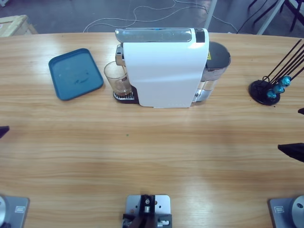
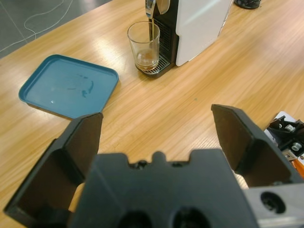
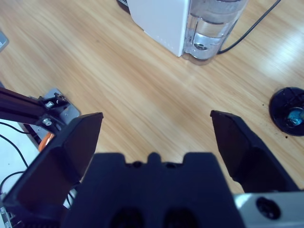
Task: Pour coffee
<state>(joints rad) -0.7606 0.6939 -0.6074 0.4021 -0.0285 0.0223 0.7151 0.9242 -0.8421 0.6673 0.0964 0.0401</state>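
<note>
A clear glass point(image 1: 117, 78) stands on the drip grate of the white coffee machine point(image 1: 164, 66), under its spout. A thin dark stream runs from the spout into the glass point(image 2: 144, 43), and a shallow layer of brown coffee point(image 2: 147, 60) lies at its bottom. My left gripper point(image 2: 156, 128) is open and empty, well back from the glass; only a black tip of the left gripper point(image 1: 2, 131) shows at the left edge of the high view. My right gripper point(image 3: 156, 137) is open and empty over bare table, at the right edge as the right gripper point(image 1: 290, 130).
A blue tray point(image 1: 75, 74) lies left of the glass. The machine's water tank point(image 3: 213, 21) sits at its right end with a cable behind. A black capsule stand point(image 1: 267, 91) with blue capsules is at the far right.
</note>
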